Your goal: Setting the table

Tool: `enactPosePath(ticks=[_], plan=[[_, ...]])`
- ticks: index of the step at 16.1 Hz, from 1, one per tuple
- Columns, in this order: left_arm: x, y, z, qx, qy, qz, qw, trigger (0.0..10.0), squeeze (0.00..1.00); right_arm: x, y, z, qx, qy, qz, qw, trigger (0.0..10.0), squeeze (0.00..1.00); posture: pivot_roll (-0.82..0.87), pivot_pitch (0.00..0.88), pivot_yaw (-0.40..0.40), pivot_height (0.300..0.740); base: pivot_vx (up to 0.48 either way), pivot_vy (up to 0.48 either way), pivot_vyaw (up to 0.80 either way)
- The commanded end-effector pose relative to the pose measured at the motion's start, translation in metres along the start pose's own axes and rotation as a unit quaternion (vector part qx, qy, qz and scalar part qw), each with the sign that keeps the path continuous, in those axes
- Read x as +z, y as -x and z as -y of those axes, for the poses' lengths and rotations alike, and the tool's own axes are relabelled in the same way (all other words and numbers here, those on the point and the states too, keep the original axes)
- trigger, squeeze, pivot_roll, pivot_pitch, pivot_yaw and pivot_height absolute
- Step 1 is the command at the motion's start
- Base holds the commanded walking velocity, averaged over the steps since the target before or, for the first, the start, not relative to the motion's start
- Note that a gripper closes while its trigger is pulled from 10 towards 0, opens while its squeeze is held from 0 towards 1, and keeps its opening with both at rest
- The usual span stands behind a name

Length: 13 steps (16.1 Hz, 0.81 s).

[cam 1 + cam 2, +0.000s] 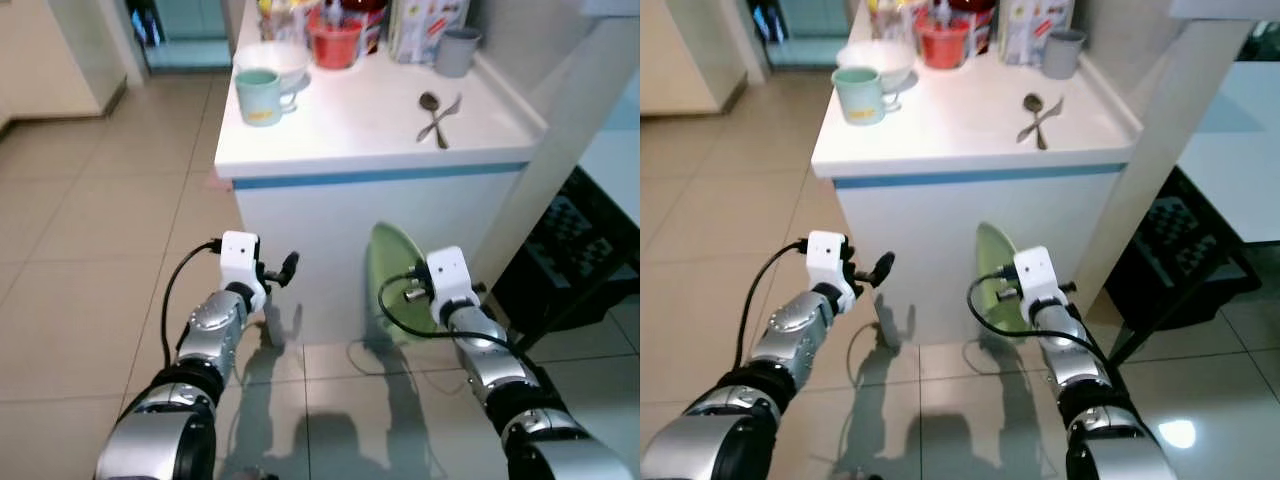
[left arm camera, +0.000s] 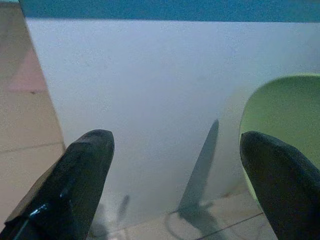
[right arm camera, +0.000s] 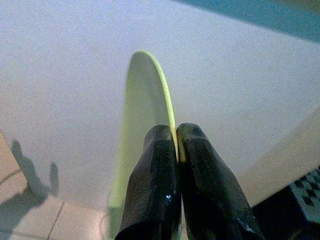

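Two grippers hung low before the white counter [image 1: 380, 125]: right gripper [image 3: 176, 150] pinched a green plate [image 1: 392, 275] on edge, left gripper [image 2: 175, 165] gaped empty. Carrying looked underway; next, probably, the plate needed lifting onto the countertop.

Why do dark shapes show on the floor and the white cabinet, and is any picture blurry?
Left eye view: arm shadows fall on the glossy beige floor tiles and the white cabinet front. Right eye view: a bright glare spot on the tiles. Right wrist view: the right end effector, shut on the pale green round plate, looks soft and grainy.
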State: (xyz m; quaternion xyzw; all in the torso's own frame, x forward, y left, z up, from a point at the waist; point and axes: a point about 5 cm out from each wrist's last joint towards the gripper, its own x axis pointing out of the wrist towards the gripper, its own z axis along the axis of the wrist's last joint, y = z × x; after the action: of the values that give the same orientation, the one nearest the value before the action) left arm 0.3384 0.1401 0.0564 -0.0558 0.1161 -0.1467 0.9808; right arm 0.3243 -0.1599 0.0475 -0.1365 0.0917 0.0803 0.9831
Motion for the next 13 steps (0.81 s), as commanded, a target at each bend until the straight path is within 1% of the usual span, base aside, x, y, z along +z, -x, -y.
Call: enactPosePath(ticks=[1,2,3,4,5,6,8,11,13], plan=[[0.023,-0.009,0.006,-0.017,0.001,0.04,0.999,10.0,0.0,0.023,-0.004,-0.005,0.007,0.0,0.065,0.998,10.0,0.0,0.01,0.0,0.004,0.74,0.0,0.0,0.0],[0.033,-0.012,0.011,-0.029,-0.004,0.059,0.998,10.0,0.0,0.03,-0.002,-0.008,0.007,0.009,0.09,0.996,10.0,0.0,0.01,0.0,0.005,0.74,0.0,0.0,0.0],[0.038,-0.013,0.014,-0.038,-0.005,0.069,0.997,10.0,0.0,0.033,-0.001,-0.008,0.002,0.004,0.099,0.995,10.0,0.0,0.01,0.0,0.005,0.74,0.0,0.0,0.0],[0.048,-0.014,0.02,-0.058,-0.01,0.093,0.994,10.0,0.0,0.039,0.002,-0.008,-0.008,-0.008,0.121,0.993,10.0,0.0,0.01,0.0,0.006,0.74,0.0,0.0,0.0],[0.052,-0.013,0.024,-0.073,-0.019,0.1,0.992,10.0,0.0,0.041,0.004,-0.009,-0.011,-0.014,0.129,0.992,10.0,0.0,0.01,0.0,0.007,0.74,0.0,0.0,0.0],[0.05,-0.013,0.025,-0.077,-0.028,0.097,0.992,10.0,0.0,0.038,0.005,-0.01,-0.01,-0.017,0.122,0.992,10.0,0.0,0.01,0.0,0.006,0.74,0.0,0.0,0.0],[0.043,-0.012,0.026,-0.074,-0.022,0.085,0.993,10.0,0.0,0.03,0.006,-0.008,-0.012,-0.02,0.106,0.994,10.0,0.0,0.01,0.0,0.006,0.74,0.0,0.0,0.0],[0.037,-0.01,0.028,-0.078,-0.021,0.073,0.994,10.0,0.0,0.028,0.008,-0.007,-0.012,-0.022,0.096,0.995,10.0,0.0,0.01,0.0,0.006,0.74,0.0,0.0,0.0],[0.038,-0.01,0.032,-0.086,-0.018,0.075,0.993,10.0,0.0,0.03,0.007,-0.008,-0.012,-0.026,0.099,0.995,10.0,0.0,0.01,0.0,0.006,0.74,0.0,0.0,0.0]])
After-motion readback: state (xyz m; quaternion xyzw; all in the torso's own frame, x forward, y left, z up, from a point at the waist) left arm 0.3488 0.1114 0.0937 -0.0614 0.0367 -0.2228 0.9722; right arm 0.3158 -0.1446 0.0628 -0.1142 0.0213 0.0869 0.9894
